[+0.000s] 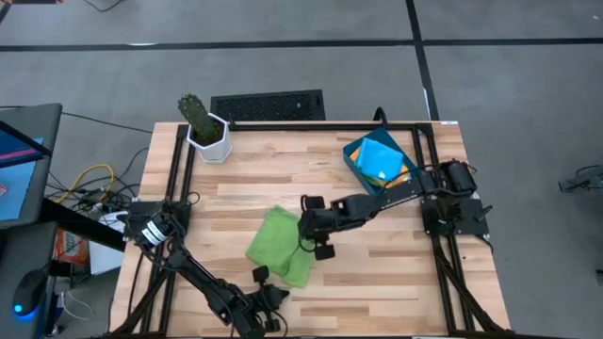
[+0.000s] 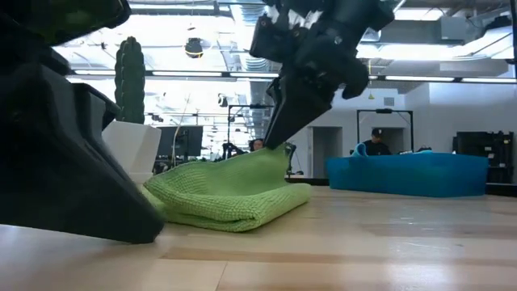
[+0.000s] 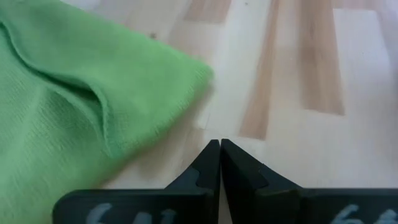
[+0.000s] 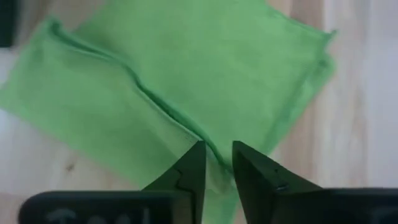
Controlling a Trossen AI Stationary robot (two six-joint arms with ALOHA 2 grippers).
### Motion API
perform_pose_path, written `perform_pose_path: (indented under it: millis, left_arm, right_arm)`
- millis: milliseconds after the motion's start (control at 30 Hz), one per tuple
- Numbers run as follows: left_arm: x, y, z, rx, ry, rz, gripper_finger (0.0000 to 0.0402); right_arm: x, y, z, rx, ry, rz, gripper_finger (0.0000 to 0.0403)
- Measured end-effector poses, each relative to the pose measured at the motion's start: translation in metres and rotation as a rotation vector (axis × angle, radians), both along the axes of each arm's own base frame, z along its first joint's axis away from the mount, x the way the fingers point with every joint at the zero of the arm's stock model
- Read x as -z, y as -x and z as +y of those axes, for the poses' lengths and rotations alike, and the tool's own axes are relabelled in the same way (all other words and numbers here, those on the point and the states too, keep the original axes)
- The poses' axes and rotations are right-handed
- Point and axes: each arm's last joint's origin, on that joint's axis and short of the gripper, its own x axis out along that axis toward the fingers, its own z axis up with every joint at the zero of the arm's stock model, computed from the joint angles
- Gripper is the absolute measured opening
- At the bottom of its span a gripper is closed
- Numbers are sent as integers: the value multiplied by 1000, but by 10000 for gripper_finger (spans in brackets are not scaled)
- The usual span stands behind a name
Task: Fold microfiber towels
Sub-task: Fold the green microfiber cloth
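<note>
Towel [image 1: 279, 243], lime green, lying folded near the middle of the bench [image 1: 254, 179], slightly toward the left arm's side. Layers stacked, with one edge lifted into a low peak in the low view [image 2: 230, 194]. Right tool [image 1: 315, 237] reaching in from the right side, down at that raised edge, fingers [image 4: 189, 168] opening and letting go of what looks like a fold of the green cloth [image 4: 186, 81], though the exact contact is hard to make out. Left tool [image 1: 262, 274] low on the bench just beside the towel's near corner [image 3: 74, 106], fingers [image 3: 208, 165] pressed together, holding nothing, tips over bare wood. Blue tray [image 1: 363, 162] at the far right corner of the bench, well apart from the green towel, holding a bright blue towel [image 1: 382, 160] with some orange [image 1: 400, 175] showing beneath. Same tray at the right in the low view [image 2: 408, 174]. White pot with a cactus [image 1: 200, 121] at the far left corner. Dark keyboard [image 1: 268, 104] beyond the far edge of the bench.
</note>
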Motion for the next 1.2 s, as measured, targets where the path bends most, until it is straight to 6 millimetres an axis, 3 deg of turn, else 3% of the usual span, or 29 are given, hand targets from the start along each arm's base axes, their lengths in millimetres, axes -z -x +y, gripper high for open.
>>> perform_pose_path:
  millis: [100, 267, 367, 467, 600, 700, 833, 1200]
  left_arm:
    - [-11, 6, -3, 35, 30, 28, 6]
    - [-43, 11, -2, 36, 8, -39, 6]
    - [-52, 10, 0, -30, -93, -155, 6]
    - [-55, 10, 0, -66, -175, -219, 6]
    - [-52, 4, 9, -84, -226, -217, 6]
    - [-50, -2, 17, -101, -225, -209, 6]
    - [-43, -7, 29, -92, -233, -172, 6]
    - [-29, 2, 48, -118, -333, -43, 6]
  right_arm:
    - [-2, 0, -7, 18, 3, -4, 118]
    - [-29, 6, -7, 33, 15, -82, 124]
    - [-40, 14, -2, 39, 24, -134, 118]
    - [-40, 30, 12, 44, -29, -297, 109]
    - [-7, 54, 27, 92, -39, -536, 97]
    - [19, 60, 29, 125, -91, -665, 89]
    - [55, 54, 24, 155, -100, -643, 76]
    - [103, 32, 5, 254, -100, -577, 70]
